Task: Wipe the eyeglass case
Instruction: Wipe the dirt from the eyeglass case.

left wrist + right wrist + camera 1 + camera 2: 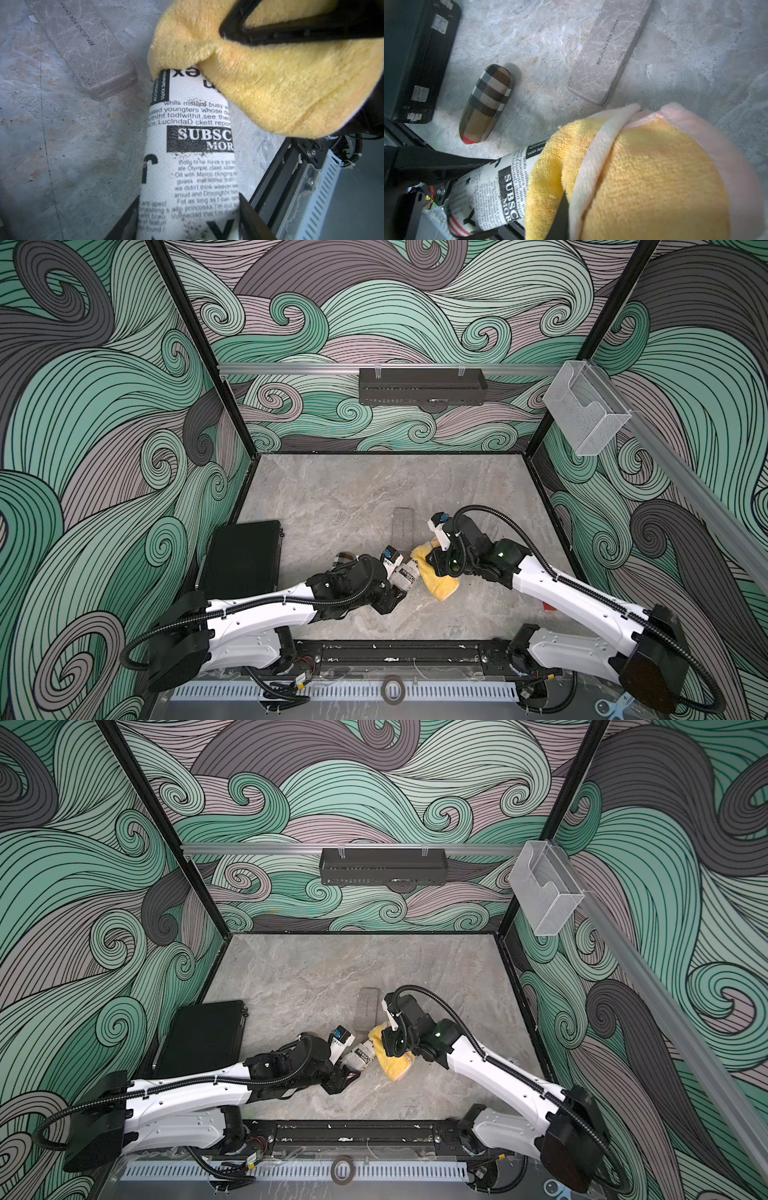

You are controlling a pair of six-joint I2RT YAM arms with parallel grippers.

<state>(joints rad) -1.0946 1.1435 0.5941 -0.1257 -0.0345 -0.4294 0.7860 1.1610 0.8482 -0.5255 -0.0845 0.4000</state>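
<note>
Near worktop (353, 497) front, L hand (189, 218) clamps newsprint eyeglass case (187, 145); R hand (434, 566) pinches yellow cloth (280, 87) over its tip.

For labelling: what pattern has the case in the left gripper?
The eyeglass case has newspaper print; left wrist view best.

Robot test cell, lab bench setup.
Swirl-print wall panels (83, 427) on black frame posts (201, 348); left arm (257, 610) and right arm (573, 593) bolted to base rail (399, 651), lower centre; stone-look counter (353, 497).
</note>
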